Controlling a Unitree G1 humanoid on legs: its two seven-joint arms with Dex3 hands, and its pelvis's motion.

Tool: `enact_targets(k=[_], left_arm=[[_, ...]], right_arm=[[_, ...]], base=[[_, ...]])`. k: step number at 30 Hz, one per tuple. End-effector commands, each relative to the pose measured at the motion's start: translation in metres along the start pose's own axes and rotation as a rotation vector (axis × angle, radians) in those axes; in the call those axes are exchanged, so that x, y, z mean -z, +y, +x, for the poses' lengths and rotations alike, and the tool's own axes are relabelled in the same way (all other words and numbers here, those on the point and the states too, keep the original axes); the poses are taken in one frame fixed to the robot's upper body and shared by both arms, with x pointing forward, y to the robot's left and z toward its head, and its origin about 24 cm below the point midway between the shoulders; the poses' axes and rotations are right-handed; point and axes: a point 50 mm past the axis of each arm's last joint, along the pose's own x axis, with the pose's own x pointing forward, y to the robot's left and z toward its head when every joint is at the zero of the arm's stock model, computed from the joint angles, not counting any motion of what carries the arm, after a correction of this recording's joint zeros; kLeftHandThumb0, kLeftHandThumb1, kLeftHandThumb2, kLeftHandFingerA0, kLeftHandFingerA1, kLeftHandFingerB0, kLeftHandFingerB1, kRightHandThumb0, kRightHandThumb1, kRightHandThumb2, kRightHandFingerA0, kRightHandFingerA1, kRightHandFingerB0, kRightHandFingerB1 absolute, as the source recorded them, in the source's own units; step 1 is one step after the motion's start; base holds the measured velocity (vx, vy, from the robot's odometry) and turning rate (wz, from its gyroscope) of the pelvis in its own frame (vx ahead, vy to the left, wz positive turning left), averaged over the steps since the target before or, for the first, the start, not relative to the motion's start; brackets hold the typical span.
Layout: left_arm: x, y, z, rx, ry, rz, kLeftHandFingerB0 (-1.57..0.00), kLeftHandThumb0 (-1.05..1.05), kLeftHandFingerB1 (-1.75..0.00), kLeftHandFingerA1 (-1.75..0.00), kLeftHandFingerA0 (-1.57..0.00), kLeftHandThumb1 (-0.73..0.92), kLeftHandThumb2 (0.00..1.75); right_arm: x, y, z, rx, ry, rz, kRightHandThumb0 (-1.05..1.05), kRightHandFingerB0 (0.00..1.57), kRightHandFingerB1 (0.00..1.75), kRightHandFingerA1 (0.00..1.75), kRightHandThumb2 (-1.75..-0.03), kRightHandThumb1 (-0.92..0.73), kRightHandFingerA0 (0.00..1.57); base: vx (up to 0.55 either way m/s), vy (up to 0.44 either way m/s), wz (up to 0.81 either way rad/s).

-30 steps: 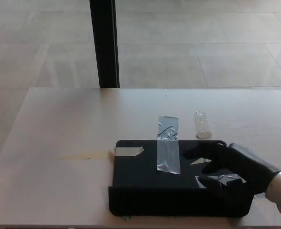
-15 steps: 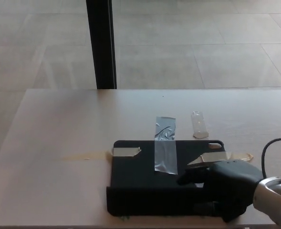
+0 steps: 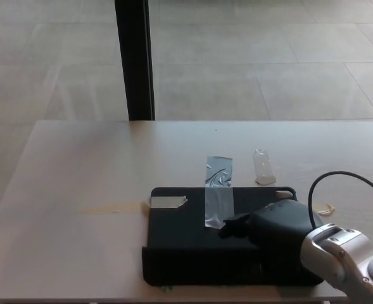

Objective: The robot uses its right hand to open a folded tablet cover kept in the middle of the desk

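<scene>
Right hand (image 3: 276, 228) lies on tablet cover (image 3: 186, 244), fingers (image 3: 232, 227) pointing left; long axis left-right. Grasp state: can't tell.

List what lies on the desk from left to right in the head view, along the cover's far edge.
Beige tape piece → clear tape strip → small clear piece → right hand, resting on the black cover.

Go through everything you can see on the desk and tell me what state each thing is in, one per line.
tablet cover: closed, lying flat on the desk.
clear tape strip: stuck across the cover's far edge onto the desk.
beige tape piece: stuck at the cover's far left corner.
right hand: resting on top of the cover.
left hand: not in view.
</scene>
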Motion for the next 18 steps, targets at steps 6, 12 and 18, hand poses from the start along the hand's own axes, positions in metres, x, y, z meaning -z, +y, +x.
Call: enact_targets(k=[6,12,18], left_arm=[[-0.019,0.005,0.0,-0.008,-0.035,0.009,-0.4,-0.77,-0.62,-0.81,-0.66,0.77,0.63],[-0.02,0.004,0.0,-0.004,-0.04,-0.001,-0.4,-0.76,-0.61,-0.81,-0.67,0.77,0.63],[-0.025,0.001,0.001,-0.013,-0.048,0.008,-0.42,-0.75,-0.62,-0.81,-0.68,0.79,0.64]], right_arm=[[-0.001,0.046,-0.04,-0.225,0.013,0.052,-0.95,0.22,0.49,0.72,-1.19,-0.77,0.49],[-0.009,0.058,-0.063,-0.238,-0.04,0.11,-0.96,0.23,0.49,0.71,-1.2,-0.77,0.48],[-0.015,0.053,-0.074,-0.266,-0.085,0.141,-1.05,0.21,0.48,0.71,-1.21,-0.83,0.48]], base=[[0.0,0.0,0.0],[0.0,0.0,0.0],[0.0,0.0,0.0]])
